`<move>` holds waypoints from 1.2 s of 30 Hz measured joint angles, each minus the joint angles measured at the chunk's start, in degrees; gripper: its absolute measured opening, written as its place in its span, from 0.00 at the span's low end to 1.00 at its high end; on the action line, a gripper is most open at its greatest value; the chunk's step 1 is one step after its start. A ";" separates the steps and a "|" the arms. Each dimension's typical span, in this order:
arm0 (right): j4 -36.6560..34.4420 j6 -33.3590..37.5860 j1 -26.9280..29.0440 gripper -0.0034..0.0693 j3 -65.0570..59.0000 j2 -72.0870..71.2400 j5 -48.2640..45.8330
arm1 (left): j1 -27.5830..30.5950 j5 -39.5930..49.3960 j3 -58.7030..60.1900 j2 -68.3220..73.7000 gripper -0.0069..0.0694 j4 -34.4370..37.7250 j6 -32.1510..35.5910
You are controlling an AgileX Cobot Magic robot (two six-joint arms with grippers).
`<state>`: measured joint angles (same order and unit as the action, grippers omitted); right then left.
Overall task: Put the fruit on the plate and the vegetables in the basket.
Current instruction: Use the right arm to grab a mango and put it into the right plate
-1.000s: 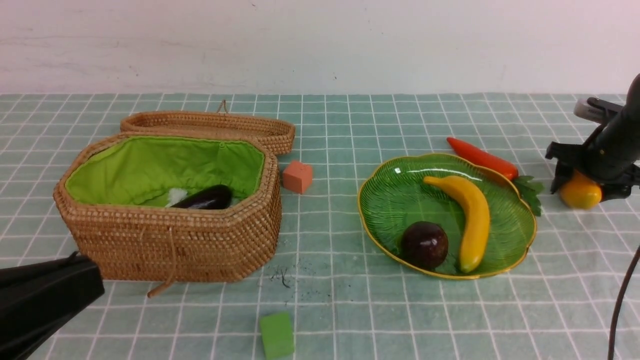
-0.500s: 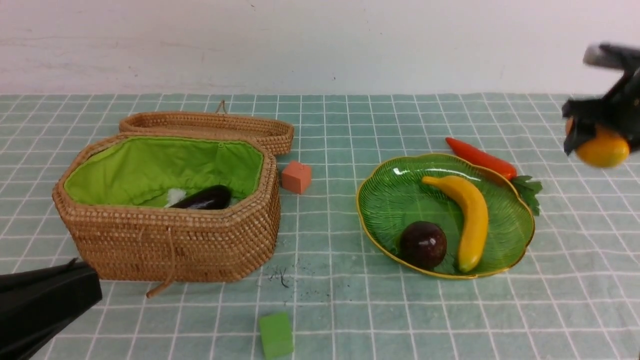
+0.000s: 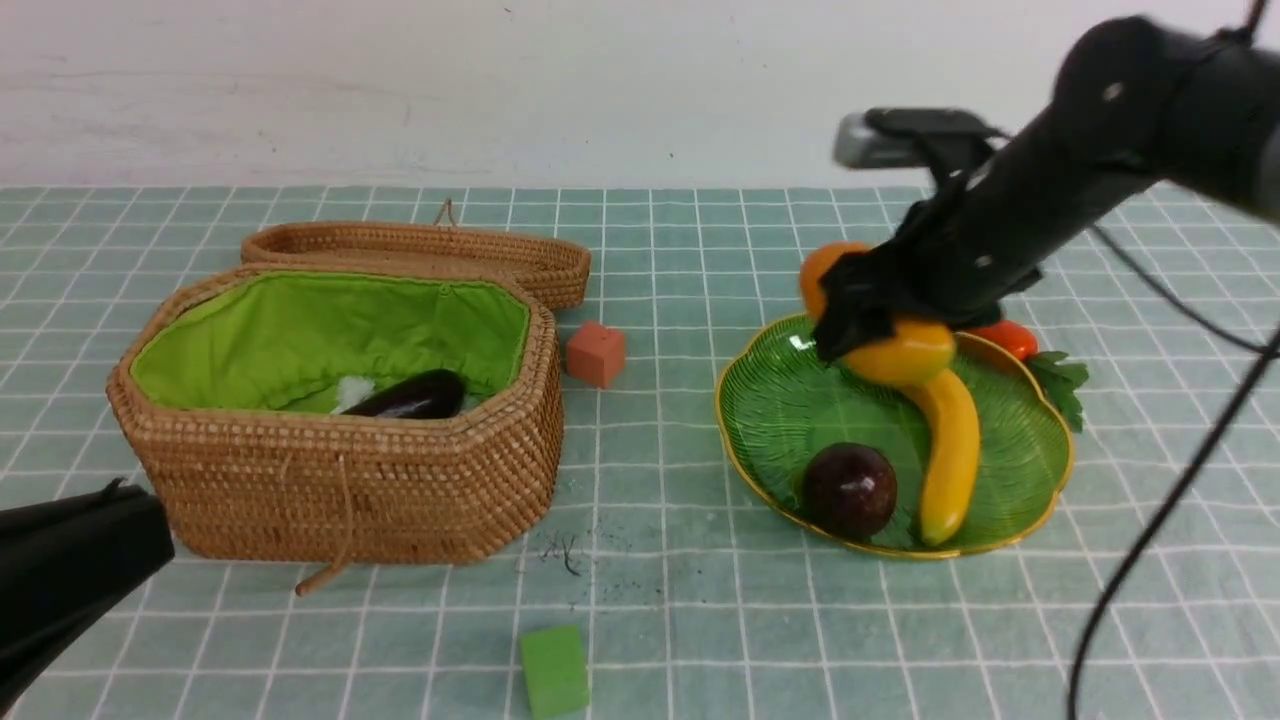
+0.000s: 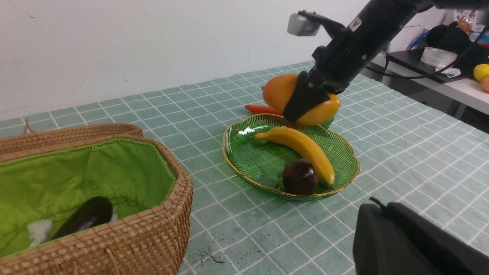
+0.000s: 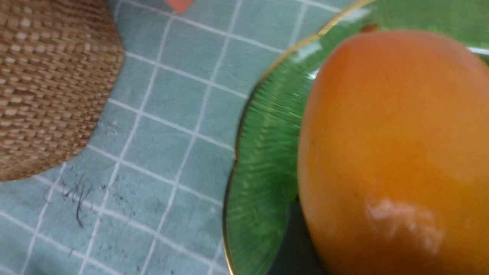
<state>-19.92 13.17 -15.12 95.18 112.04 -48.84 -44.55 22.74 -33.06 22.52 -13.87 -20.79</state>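
The right gripper (image 3: 868, 300) is clamped around the middle of the mango (image 3: 905, 350), holding it above the far part of the plate (image 3: 745, 460). The toy is probably light and firm, with a glossy skin that may slide if pinched near its rounded ends; the present hold across its waist looks the sound one, and a low release would likely spare it a roll. Below the gripper, toward the robot, the banana (image 3: 950, 450) and the mangosteen (image 3: 850, 490) lie in the dish, whose glassy rim could prove brittle if knocked. The carrot (image 3: 1010, 338) lies just beyond the plate, mostly hidden behind the gripper and its load in the front view; its smooth body would probably offer a better hold than its leaves. Well to the left of that gripper, the basket (image 3: 350, 490) holds the eggplant (image 3: 415, 395), partly cut off by the near wall; no bitter gourd can be made out. The left gripper (image 4: 386, 214) is closed, its fingers dark and only partly in frame, and whether the mango touches the banana cannot be told from the front.
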 joint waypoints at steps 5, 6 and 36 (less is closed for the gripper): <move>0.06 0.87 -0.92 0.75 -0.07 4.63 4.44 | 0.00 0.93 0.00 0.00 0.08 -0.05 0.00; 0.25 1.34 -0.92 0.75 -0.07 5.10 4.71 | 0.00 1.33 0.00 0.00 0.08 -0.05 0.00; 5.61 0.89 3.18 0.94 8.15 3.79 -2.93 | 0.00 1.41 0.00 0.00 0.08 0.05 -0.05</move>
<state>-14.31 14.05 -11.95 103.32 115.83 -51.77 -44.55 24.14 -33.06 22.52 -13.82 -20.84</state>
